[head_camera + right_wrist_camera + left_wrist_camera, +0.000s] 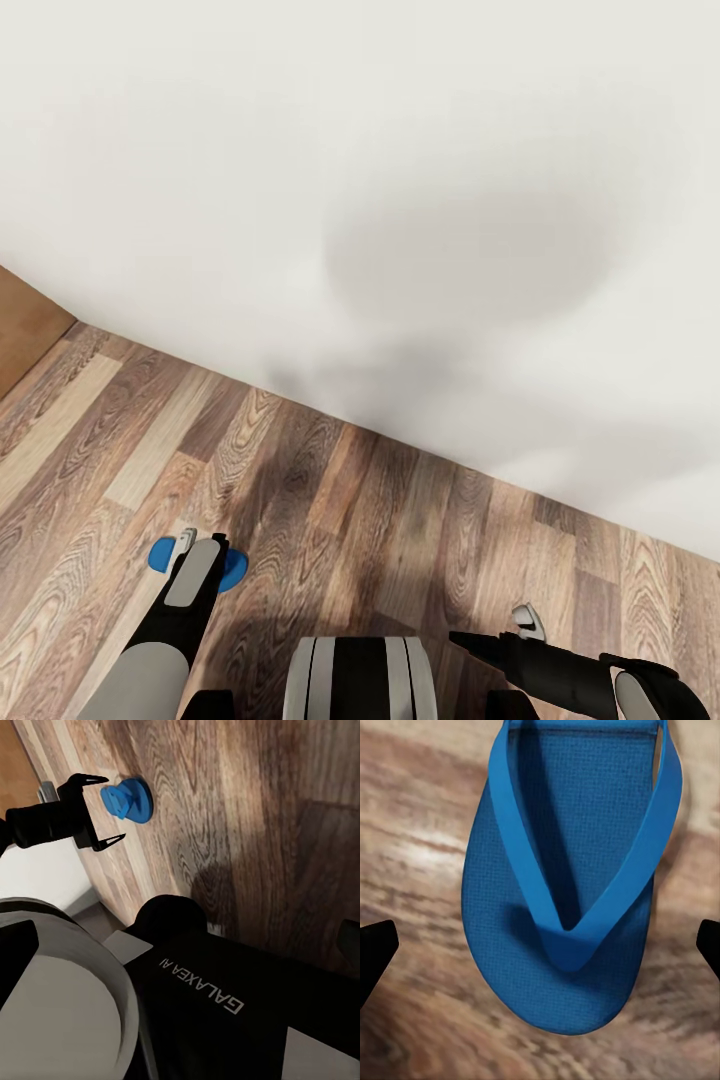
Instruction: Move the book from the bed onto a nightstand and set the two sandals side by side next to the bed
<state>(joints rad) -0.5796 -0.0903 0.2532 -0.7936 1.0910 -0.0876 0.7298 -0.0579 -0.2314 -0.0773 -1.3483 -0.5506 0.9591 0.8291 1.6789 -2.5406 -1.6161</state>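
1. At the far left of the head view, a strip of plain brown panel [25, 325] meets the corner where the white wall [400, 180] comes down to the light brown wood-plank floor [330, 510].
2. The left arm's black and grey gripper [185, 545] hangs low over the floor, directly above a flat bright blue flip-flop sandal [232, 570] whose edges peek out on both sides of it.
3. The left wrist view looks straight down on that sandal [562, 892], lying flat on the planks with its thin blue straps meeting in a V; the two black fingertips [375, 949] stand wide apart at either side, clear of the sandal and holding nothing.
4. From the right wrist view, the left gripper [101, 810] shows its spread fingers just beside the sandal [126, 799].
5. The robot's black base [225, 997], lettered "GALAXEA AI", sits between the arms.
6. The right gripper [527, 620] is held low at the right; its jaws stand open and empty.
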